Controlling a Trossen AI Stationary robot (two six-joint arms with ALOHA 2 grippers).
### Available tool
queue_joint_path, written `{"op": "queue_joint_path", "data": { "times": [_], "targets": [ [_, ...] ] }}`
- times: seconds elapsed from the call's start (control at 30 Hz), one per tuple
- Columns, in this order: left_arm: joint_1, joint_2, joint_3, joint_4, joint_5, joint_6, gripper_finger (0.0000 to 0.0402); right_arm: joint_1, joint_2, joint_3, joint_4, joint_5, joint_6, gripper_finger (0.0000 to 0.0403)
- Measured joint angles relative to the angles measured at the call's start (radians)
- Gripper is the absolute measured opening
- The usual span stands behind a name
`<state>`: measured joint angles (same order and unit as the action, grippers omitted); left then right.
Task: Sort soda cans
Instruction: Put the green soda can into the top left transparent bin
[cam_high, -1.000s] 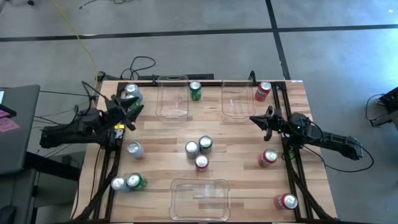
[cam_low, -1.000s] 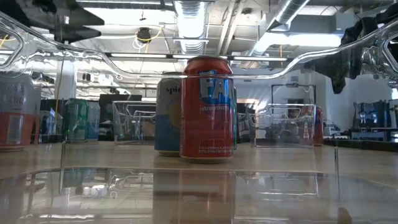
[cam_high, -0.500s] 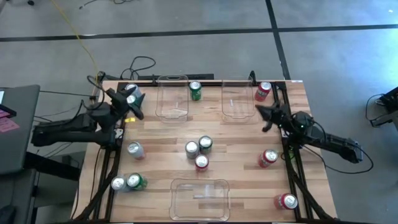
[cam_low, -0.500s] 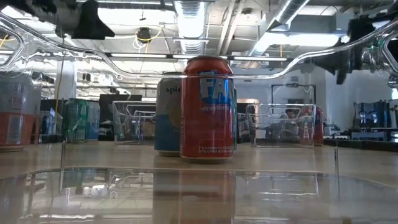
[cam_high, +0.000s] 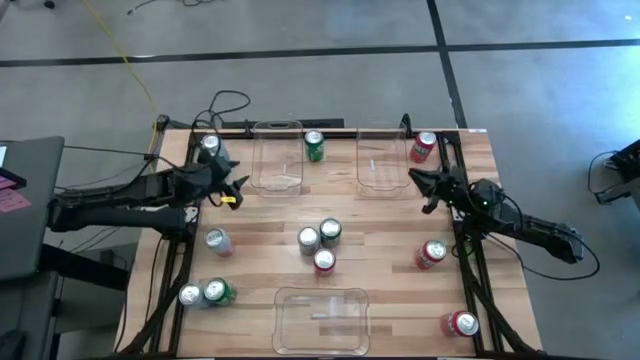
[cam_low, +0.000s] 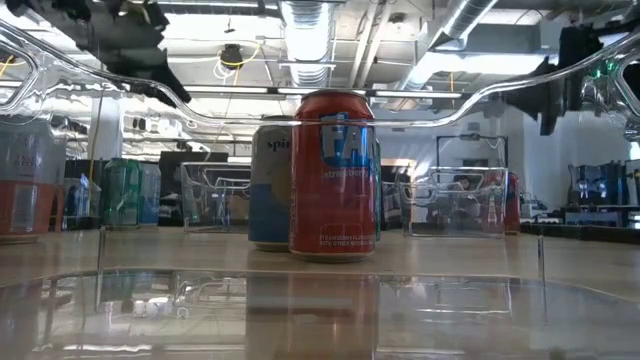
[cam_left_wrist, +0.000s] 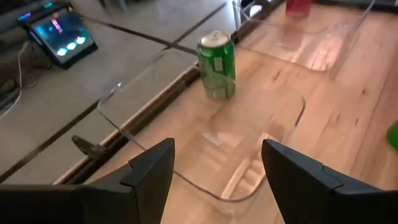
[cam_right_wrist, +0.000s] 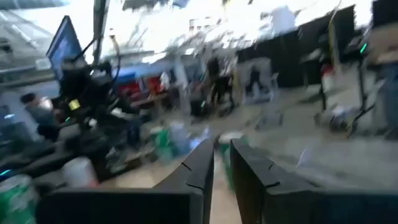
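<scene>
Several soda cans stand upright on the wooden table (cam_high: 260, 215). A silver can (cam_high: 208, 145), a green can (cam_high: 314, 145) and a red can (cam_high: 423, 147) stand along the far edge. Two silver cans (cam_high: 308, 238) (cam_high: 216, 240), a green can (cam_high: 329, 231) and a red can (cam_high: 323, 261) stand mid-table. My left gripper (cam_high: 236, 190) hangs open and empty beside the far left clear bin (cam_high: 277, 155); its wrist view (cam_left_wrist: 217, 146) looks over that bin at the green can (cam_left_wrist: 217, 65). My right gripper (cam_high: 414, 180) is slightly open and empty near the far right bin (cam_high: 383, 158).
A third clear bin (cam_high: 322, 320) sits at the near edge. Red cans (cam_high: 431, 253) (cam_high: 461, 323) stand on the right side; a silver can (cam_high: 190, 295) and a green can (cam_high: 217, 291) stand near left. In the low view a red can (cam_low: 333, 175) fills the middle.
My left gripper has left the silver can at the far left corner and swung toward the table's right and near side, ending beside the far left bin. The can stays standing. My right gripper has moved a little toward the far edge.
</scene>
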<state>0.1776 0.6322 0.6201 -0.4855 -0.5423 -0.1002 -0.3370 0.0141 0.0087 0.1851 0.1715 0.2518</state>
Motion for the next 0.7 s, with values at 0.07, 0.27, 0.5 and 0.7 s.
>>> {"op": "queue_joint_path", "data": {
  "times": [0.07, 0.27, 0.5, 0.7],
  "targets": [
    [0.001, 0.009, 0.0, 0.041, -0.011, 0.058, 0.0237, 0.026, 0.0, 0.0, 0.005, 0.01, 0.029, 0.0088],
    [0.005, 0.011, 0.0, 0.189, -0.026, 0.221, 0.0236, 0.067, -0.001, -0.001, 0.071, 0.014, 0.005, 0.0117],
    [0.03, 0.011, 0.0, 0.009, -0.072, -0.061, 0.0236, 0.103, 0.0, 0.003, 0.055, 0.014, -0.026, 0.0184],
    [0.126, 0.017, 0.051, -0.266, -0.027, -0.273, 0.0236, 0.107, -0.001, 0.072, 0.058, 0.014, -0.125, 0.0265]
  ]
}}
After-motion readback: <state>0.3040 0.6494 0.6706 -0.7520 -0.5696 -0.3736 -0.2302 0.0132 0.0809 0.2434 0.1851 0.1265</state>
